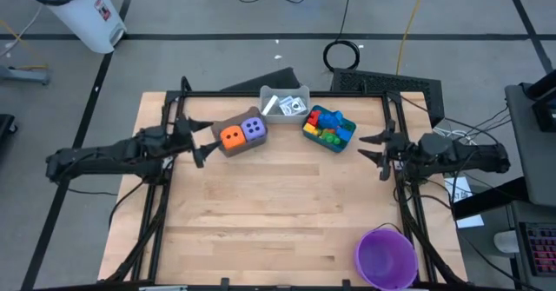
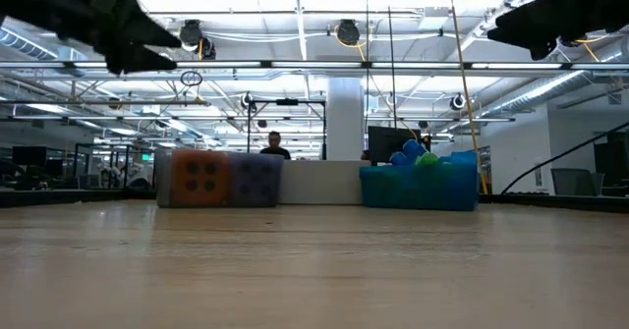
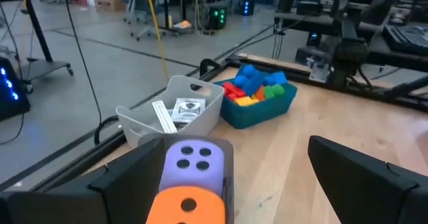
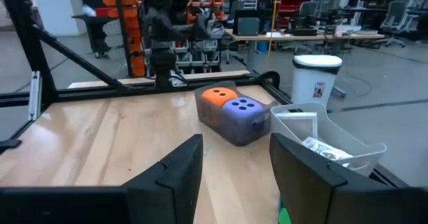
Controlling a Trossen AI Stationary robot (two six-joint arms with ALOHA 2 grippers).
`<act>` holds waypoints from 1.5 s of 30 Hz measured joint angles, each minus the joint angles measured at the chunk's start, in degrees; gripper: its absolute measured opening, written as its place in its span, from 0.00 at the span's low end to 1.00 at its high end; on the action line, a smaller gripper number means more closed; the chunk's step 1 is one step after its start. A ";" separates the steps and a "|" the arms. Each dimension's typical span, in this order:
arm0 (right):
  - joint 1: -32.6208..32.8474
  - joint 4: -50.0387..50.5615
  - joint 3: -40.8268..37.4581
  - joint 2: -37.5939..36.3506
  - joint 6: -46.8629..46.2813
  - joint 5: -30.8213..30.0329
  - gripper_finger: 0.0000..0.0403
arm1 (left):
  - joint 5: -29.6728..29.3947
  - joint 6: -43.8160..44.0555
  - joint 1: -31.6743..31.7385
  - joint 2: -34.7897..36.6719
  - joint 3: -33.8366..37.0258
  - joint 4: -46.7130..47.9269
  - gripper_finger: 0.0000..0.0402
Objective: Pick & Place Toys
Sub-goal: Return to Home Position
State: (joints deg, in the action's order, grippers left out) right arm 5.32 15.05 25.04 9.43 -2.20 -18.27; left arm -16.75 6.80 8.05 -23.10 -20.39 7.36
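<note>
Both hands are open and empty: left hand centre-left, just beside the dice; right hand centre-right. A careless retreat might clip the dice.

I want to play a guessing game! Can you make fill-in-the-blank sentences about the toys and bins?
The orange die sits beside the ___ die in the brown bin.
The coloured bricks fill the ___ bin.
The white cards lie in the ___ bin.
Left arm and right arm wait at the sides, jaws ___.
Missing words: purple, blue, grey, open.
</note>
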 joint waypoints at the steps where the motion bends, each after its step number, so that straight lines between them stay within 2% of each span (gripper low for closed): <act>1: 0.00 -0.02 -0.62 -1.02 0.02 -0.66 0.42 | 0.04 -0.21 -0.16 1.79 1.69 -0.54 0.93; 4: -0.01 -0.07 -2.09 -4.65 -0.30 -3.04 0.42 | 0.04 0.41 -0.41 6.03 6.61 -4.06 0.93; 9: -0.02 0.06 -3.29 -9.37 -1.19 -2.70 0.42 | 0.06 0.86 -0.48 10.48 12.55 -7.53 0.93; 14: 0.00 -0.21 -4.50 -8.60 -1.52 -2.54 0.42 | -1.77 1.49 -0.51 12.46 14.84 -8.63 0.93; 21: 0.00 -0.63 -6.22 -8.63 -0.91 -2.36 0.42 | -0.90 1.26 -0.52 12.66 19.36 -14.19 0.93; 24: 0.00 -2.33 -8.38 -8.61 -1.66 -1.80 0.42 | -1.25 1.49 -0.61 12.64 19.61 -14.01 0.93; 30: -0.10 -14.27 -15.26 -8.62 -1.54 -1.10 0.42 | -1.36 1.00 -1.05 12.66 19.54 -15.46 0.93; 33: -0.77 -15.09 -16.20 -8.63 -0.87 -0.51 0.42 | -1.36 1.12 -1.05 12.64 19.52 -15.18 0.93; 37: -1.19 -14.83 -17.64 -8.59 0.63 3.56 0.42 | -1.36 1.40 -1.05 12.64 19.52 -14.61 0.93; 45: -1.20 -19.75 -21.42 -8.59 2.61 3.53 0.42 | -1.36 2.35 -1.00 12.62 19.52 -14.07 0.93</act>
State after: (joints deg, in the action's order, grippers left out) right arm 4.12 -4.71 3.63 0.84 0.41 -14.74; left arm -18.11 9.15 7.05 -10.48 -0.86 -6.70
